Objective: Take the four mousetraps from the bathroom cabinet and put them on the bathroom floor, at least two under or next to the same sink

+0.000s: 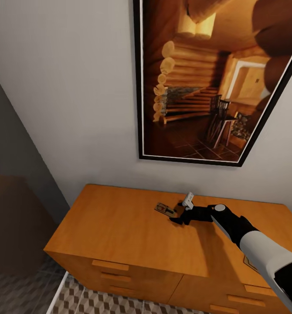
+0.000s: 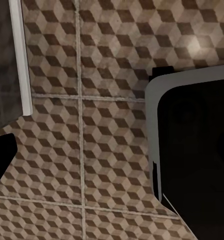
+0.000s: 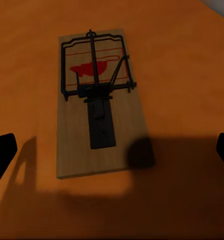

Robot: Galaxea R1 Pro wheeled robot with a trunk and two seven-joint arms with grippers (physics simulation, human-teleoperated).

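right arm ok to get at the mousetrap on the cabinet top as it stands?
Probably yes. The right tool hangs just beside the mousetrap on the cabinet top. In the right wrist view the mousetrap lies flat ahead between the open fingers, nothing in the way.

head above cabinet (image 1: 120, 226), right wrist close mousetrap (image 3: 94, 102)

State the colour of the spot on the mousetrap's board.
Red, on the pale wooden mousetrap; clearest in the right wrist view.
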